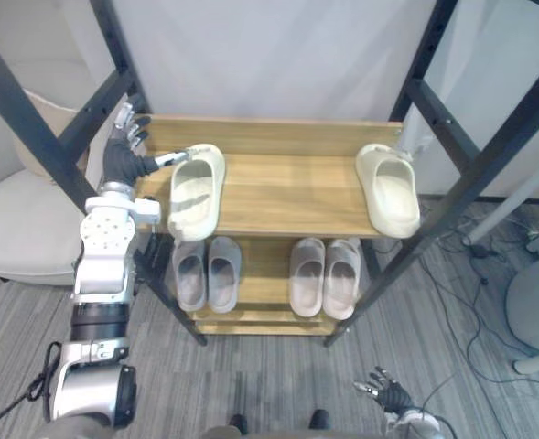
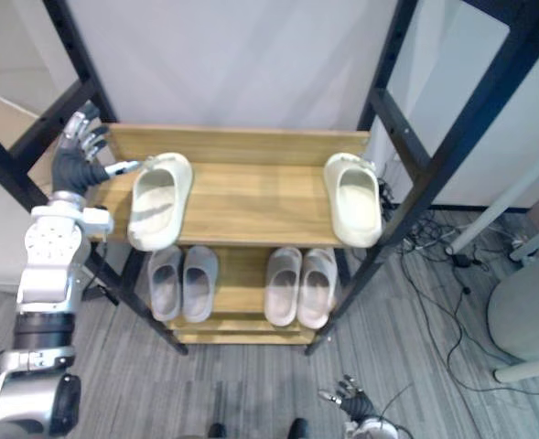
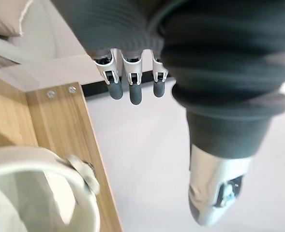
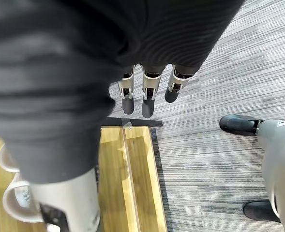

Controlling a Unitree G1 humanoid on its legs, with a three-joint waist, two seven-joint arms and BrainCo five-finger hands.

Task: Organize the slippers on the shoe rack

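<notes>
A lab-like room: grey carpet, loose floor cables, white backdrop.

Left robot hand: raised, arm outstretched, fingers straight (thumb out sideways).
Right robot hand: held low, fingers relaxed.

Beside the shoe rack, our left arm shows boxy silver-grey segments, seemingly dotted with screws. Our left hand and right hand wear dark ribbed covers above silver, dark-tipped fingers.

We see a white wall behind, a grey striped floor below and a soft beige chair at left.
</notes>
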